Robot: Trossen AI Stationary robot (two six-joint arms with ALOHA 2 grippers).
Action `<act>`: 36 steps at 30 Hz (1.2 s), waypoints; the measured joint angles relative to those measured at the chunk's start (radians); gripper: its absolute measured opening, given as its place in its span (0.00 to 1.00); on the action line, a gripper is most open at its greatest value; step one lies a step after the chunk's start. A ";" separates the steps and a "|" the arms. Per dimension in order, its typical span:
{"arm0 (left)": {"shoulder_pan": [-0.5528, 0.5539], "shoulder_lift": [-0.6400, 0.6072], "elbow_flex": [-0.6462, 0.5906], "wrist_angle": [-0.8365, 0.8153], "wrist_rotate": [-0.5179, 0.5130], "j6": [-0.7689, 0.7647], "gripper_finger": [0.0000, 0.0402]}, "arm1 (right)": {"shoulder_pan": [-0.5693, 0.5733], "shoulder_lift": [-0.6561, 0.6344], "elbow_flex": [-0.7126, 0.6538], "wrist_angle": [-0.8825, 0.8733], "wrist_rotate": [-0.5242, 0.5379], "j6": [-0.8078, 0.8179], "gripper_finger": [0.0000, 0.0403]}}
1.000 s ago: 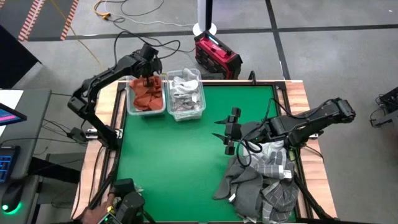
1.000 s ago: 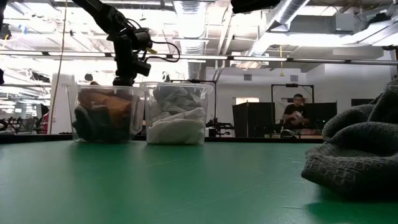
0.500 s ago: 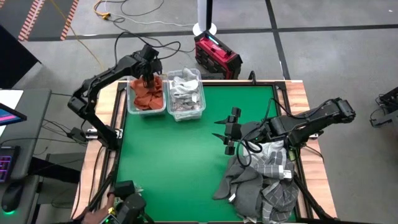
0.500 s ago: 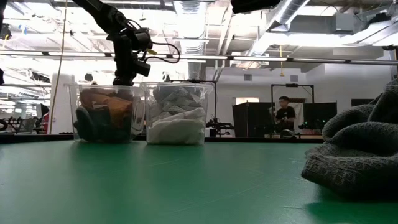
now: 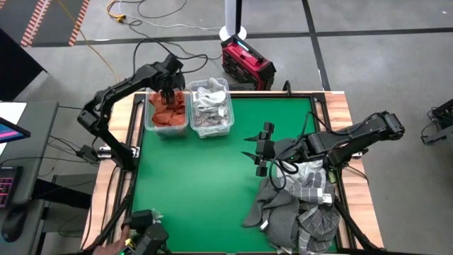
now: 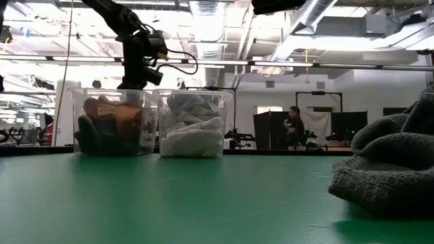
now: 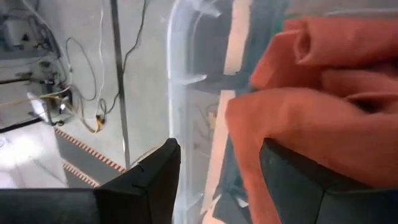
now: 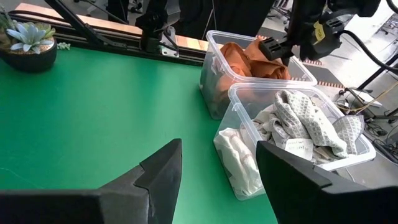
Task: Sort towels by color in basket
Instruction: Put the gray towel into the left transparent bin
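Two clear bins stand side by side at the table's far left. One bin holds rust-orange towels and some dark cloth; the other holds white and pale patterned towels. A pile of dark grey and plaid towels lies at the near right. My left gripper is open and points down at the orange bin's far rim. My right gripper is open above the green mat, left of the pile, touching nothing. My left gripper comes from above, with its open fingers on either side of the orange bin's far wall. The inner finger lies against a fold of the orange towel. The outer finger is beyond the rim. I cannot tell whether either finger touches the wall.
A small potted plant stands at the table's left edge. A red device sits on the floor beyond the far edge. The green mat is bare between the bins and the pile. A person moves in the room behind.
My left gripper has moved a little down and toward the table's near side while staying at the orange bin's rim. The orange bin has slid slightly toward the table's near side, and the cloth inside it has shifted. My right arm has kept still.
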State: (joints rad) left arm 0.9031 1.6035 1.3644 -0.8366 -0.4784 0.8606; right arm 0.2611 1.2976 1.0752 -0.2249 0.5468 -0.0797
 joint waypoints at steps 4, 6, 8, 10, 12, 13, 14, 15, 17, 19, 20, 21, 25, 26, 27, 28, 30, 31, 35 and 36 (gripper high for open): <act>-0.008 0.000 0.037 -0.002 -0.087 0.008 0.52 | 0.000 0.000 0.000 0.000 0.000 0.000 0.58; -0.021 -0.005 0.065 -0.006 -0.103 0.007 0.52 | 0.000 0.000 0.000 0.000 0.000 0.000 0.58; -0.037 -0.019 0.092 -0.008 -0.103 0.005 0.52 | 0.000 0.000 0.000 -0.001 0.000 0.000 0.58; -0.063 -0.041 0.119 0.000 -0.099 0.000 0.52 | 0.000 0.000 0.000 -0.008 0.000 0.000 0.58; -0.088 -0.071 0.135 -0.007 -0.057 -0.020 0.52 | 0.000 0.000 0.000 -0.026 0.000 0.005 0.58; -0.105 -0.090 0.139 -0.010 -0.021 -0.038 0.52 | 0.000 0.000 0.000 -0.040 0.001 0.010 0.58; -0.123 -0.112 0.141 -0.013 0.032 -0.063 0.52 | 0.000 0.000 0.000 -0.057 0.000 0.021 0.58; -0.141 -0.137 0.141 -0.019 0.099 -0.094 0.52 | 0.000 0.000 0.000 -0.076 0.000 0.029 0.58; -0.181 -0.184 0.138 -0.032 0.242 -0.166 0.52 | 0.000 0.000 0.000 -0.120 0.000 0.051 0.58; -0.229 -0.227 0.129 -0.047 0.384 -0.244 0.52 | 0.000 0.000 0.000 -0.175 0.000 0.080 0.58; -0.259 -0.246 0.122 -0.051 0.447 -0.282 0.52 | 0.000 0.000 0.000 -0.205 0.000 0.098 0.58; -0.291 -0.263 0.118 -0.057 0.503 -0.319 0.52 | 0.001 0.000 0.000 -0.240 0.000 0.119 0.58; -0.454 -0.323 0.079 -0.074 0.643 -0.436 0.52 | 0.030 -0.002 0.000 -0.373 -0.073 0.218 0.58; -0.501 -0.336 0.061 -0.073 0.651 -0.456 0.52 | 0.043 -0.002 0.000 -0.398 -0.110 0.239 0.58; -0.548 -0.347 0.041 -0.076 0.654 -0.472 0.52 | 0.054 -0.002 0.000 -0.419 -0.149 0.258 0.58; -0.594 -0.355 0.021 -0.078 0.655 -0.489 0.52 | 0.066 -0.002 0.000 -0.435 -0.189 0.280 0.58; -0.687 -0.370 -0.019 -0.061 0.655 -0.544 0.52 | 0.092 -0.001 0.000 -0.458 -0.223 0.356 0.58; -0.733 -0.374 -0.040 -0.048 0.654 -0.578 0.52 | 0.104 0.000 0.000 -0.473 -0.224 0.413 0.58; -0.923 -0.375 -0.118 0.039 0.640 -0.653 0.52 | 0.152 0.018 0.000 -0.579 -0.299 0.611 0.58; -0.969 -0.375 -0.136 0.058 0.623 -0.653 0.52 | 0.167 0.026 -0.001 -0.600 -0.325 0.649 0.58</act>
State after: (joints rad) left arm -0.0659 1.2289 1.2281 -0.7786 0.1451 0.2071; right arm 0.4286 1.3237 1.0744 -0.8251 0.2223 0.5689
